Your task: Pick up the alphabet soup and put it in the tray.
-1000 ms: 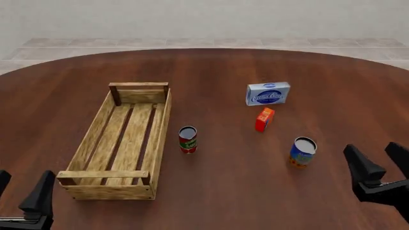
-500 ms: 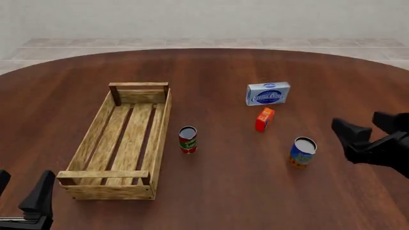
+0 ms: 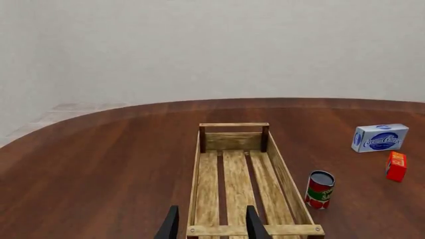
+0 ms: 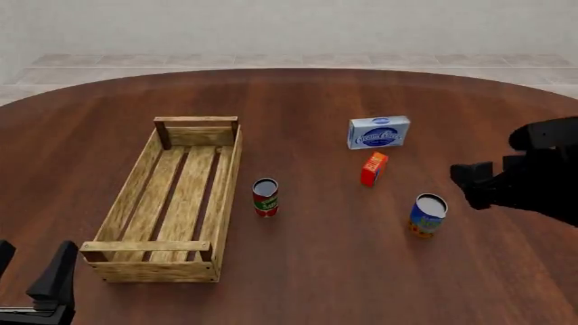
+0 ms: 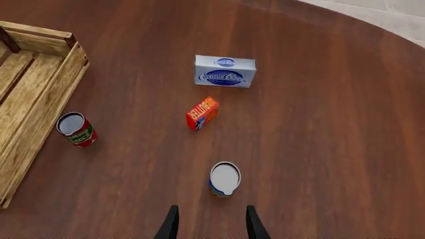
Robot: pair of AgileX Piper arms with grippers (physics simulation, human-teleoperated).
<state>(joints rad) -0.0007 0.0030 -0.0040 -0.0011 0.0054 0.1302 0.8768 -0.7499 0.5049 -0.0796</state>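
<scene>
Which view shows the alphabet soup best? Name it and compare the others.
The right wrist view: the alphabet soup sits whole, just ahead of the right hand, though mostly its top shows. The front view shows its blue label but smaller. The left wrist view misses it.

Your left gripper [image 4: 32, 277] sits low at the near left corner of the scene, its 2 dark fingers [image 3: 255, 224] parted with nothing between them. Your right arm [image 4: 542, 172] comes in from the right at mid-depth, raised above the table and pointing down. Its gripper [image 5: 210, 223] has both fingers spread apart and empty. In the front view the right fingertips are hard to separate from the dark wrist.
</scene>
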